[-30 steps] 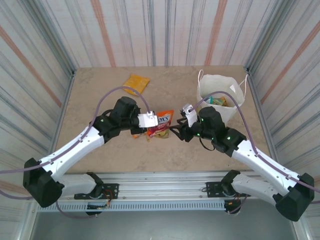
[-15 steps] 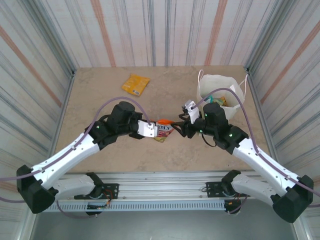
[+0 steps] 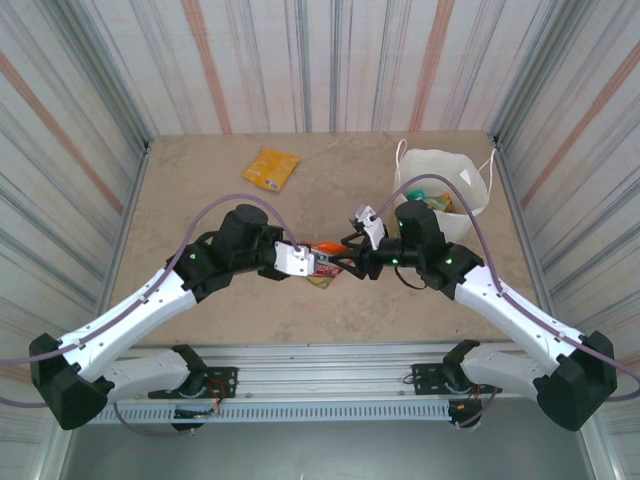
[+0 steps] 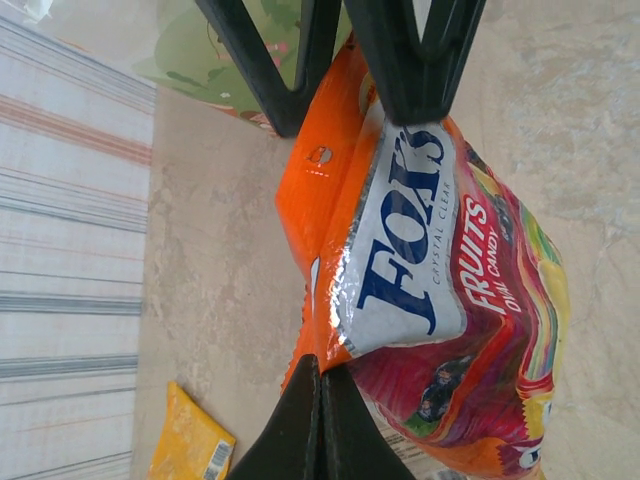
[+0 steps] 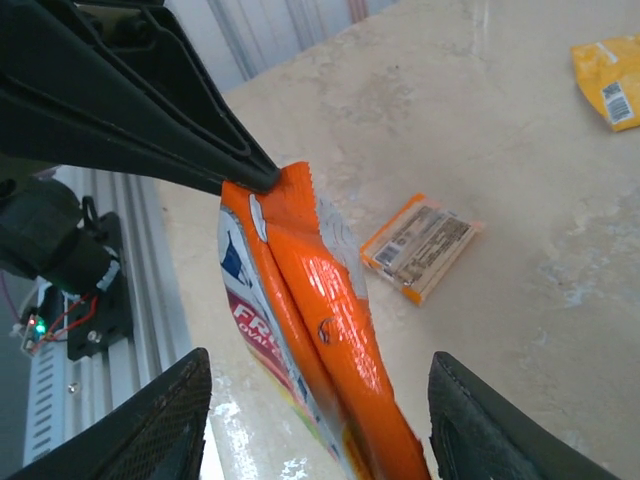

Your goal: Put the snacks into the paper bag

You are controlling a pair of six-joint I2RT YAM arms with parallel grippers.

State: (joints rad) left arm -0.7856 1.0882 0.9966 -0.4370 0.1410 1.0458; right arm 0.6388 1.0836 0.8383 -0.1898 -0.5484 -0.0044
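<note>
Fox's candy bag (image 4: 420, 280): held above mid-table, one edge pinched by the left gripper (image 3: 308, 262). Its orange top seam is straddled by the spread right gripper (image 3: 350, 256), judged a handover toward the paper bag (image 3: 430, 163), stood far right. Yellow packet (image 3: 272, 168): laid flat beyond, not yet bagged.

Just past the fingertips of the left gripper (image 4: 320, 372), the candy bag (image 4: 430, 290) reads "FOX'S" in blue, "CRYSTAL CLEAR" small beside it, then "FRUITS OVAL CANDY" in white.
</note>
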